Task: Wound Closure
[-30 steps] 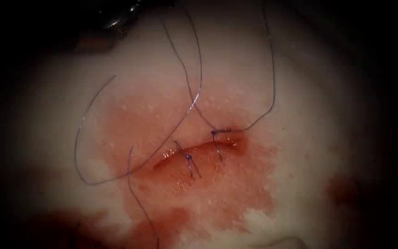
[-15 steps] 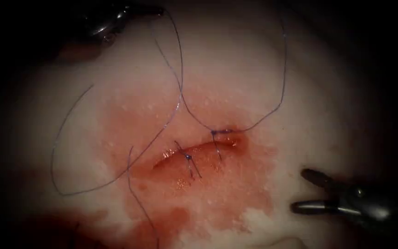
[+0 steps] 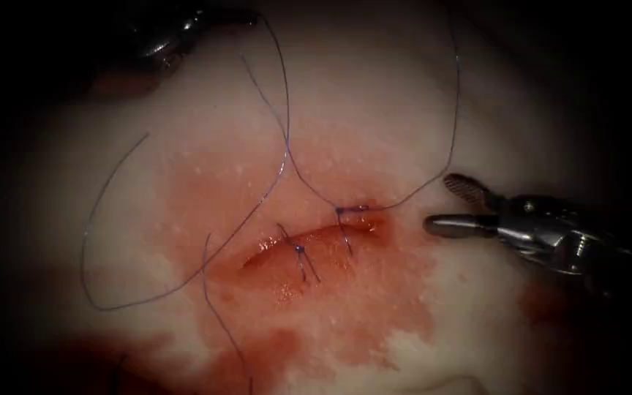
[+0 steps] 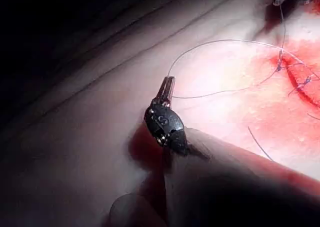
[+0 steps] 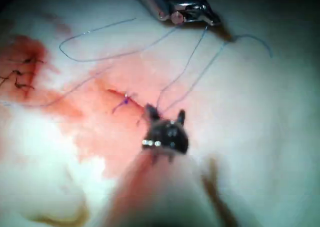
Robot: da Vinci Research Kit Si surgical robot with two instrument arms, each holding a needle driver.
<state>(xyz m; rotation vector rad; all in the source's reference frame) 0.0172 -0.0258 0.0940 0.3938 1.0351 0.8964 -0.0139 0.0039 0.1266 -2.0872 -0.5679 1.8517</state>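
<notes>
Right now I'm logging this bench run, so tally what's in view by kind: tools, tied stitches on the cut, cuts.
Tools: 2, left pincer shut on the thread, right pincer open, holding nothing, right of the cut.
Tied stitches: 2, one mid-cut, one farther right.
Cuts: 2, the cut being closed and another with dark stitches.
Total: 6.
</notes>
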